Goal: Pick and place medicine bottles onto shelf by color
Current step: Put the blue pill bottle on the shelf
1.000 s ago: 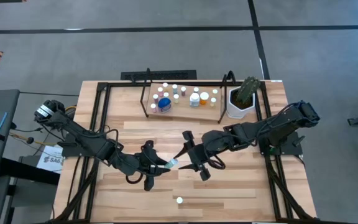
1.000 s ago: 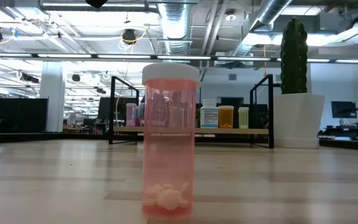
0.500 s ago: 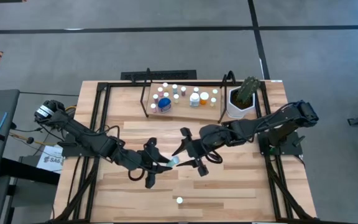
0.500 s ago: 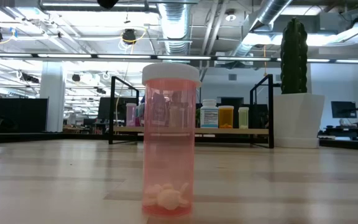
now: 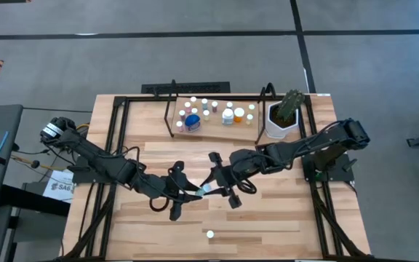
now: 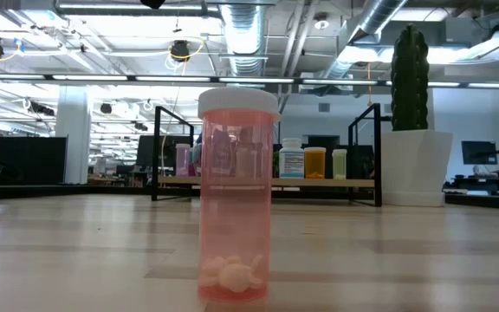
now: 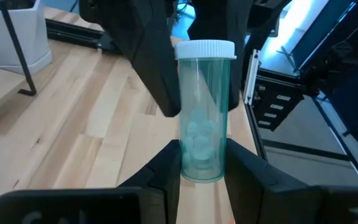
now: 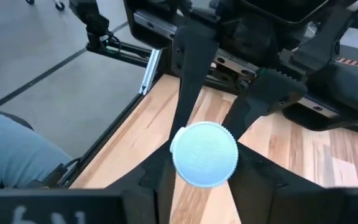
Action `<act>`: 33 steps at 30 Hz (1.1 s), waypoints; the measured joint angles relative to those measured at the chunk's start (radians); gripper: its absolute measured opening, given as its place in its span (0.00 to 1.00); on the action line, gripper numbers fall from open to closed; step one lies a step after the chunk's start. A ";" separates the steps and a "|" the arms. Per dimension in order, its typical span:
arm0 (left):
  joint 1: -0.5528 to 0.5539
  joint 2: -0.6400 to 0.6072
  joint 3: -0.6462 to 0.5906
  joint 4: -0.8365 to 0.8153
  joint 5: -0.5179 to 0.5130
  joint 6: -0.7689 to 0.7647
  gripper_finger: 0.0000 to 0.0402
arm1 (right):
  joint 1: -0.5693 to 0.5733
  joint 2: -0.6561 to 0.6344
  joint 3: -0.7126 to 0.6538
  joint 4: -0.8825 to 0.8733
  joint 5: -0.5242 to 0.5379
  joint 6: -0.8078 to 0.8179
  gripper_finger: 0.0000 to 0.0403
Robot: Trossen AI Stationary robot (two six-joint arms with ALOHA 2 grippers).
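A teal medicine bottle point(image 7: 201, 118) with a white cap hangs above the table's middle, between both grippers. My left gripper point(image 5: 192, 193) is shut on its bottom end. My right gripper point(image 5: 214, 188) faces it, closing on the cap end point(image 8: 204, 154). A pink bottle point(image 6: 237, 195) with pills stands upright near the front edge; in the high view its white cap point(image 5: 209, 234) shows. The shelf point(image 5: 217, 132) at the back holds several bottles. My left gripper pinches the teal bottle's lower end point(image 7: 199, 169) between its two fingers, coming from the table's left. The bottle is lifted clear and sticks out past the fingertips, cap toward the right arm. My right gripper has its two fingers point(image 7: 156, 68) on opposite sides of the bottle just below the cap point(image 7: 205, 51). They come from the table's right and lie along the bottle.
A white pot with a green plant point(image 5: 283, 118) stands right of the shelf. Black frame rails point(image 5: 115, 138) run along the table's left and right sides. Bare wood lies between the shelf and the grippers.
My right gripper has edged toward the table's left, over the cap end of the teal bottle. My left gripper has kept the bottle lifted in about the same place.
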 joint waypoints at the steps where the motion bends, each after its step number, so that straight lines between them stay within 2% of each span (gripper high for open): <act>1: 0.000 0.000 0.000 -0.001 0.002 0.000 0.21 | 0.000 0.000 0.000 0.000 0.000 0.000 0.39; 5: 0.001 0.000 0.000 -0.008 0.013 -0.003 0.21 | 0.001 0.000 0.000 -0.002 0.000 0.000 0.34; 14: 0.000 0.000 0.000 -0.007 -0.034 -0.017 0.21 | 0.001 -0.006 0.000 -0.008 0.000 0.021 0.28; 19: 0.003 0.000 0.002 0.017 -0.074 -0.046 0.27 | -0.037 -0.047 0.000 -0.061 -0.001 0.057 0.29; 27: 0.007 0.000 0.002 -0.020 -0.107 -0.051 0.46 | -0.177 -0.117 0.002 -0.284 0.011 0.106 0.30; 30: 0.008 0.000 0.002 -0.042 -0.143 -0.069 0.50 | -0.252 -0.110 0.002 -0.354 0.010 0.110 0.30; 33: 0.008 0.000 0.001 -0.085 -0.164 -0.124 0.51 | -0.340 -0.052 0.002 -0.384 0.009 0.132 0.30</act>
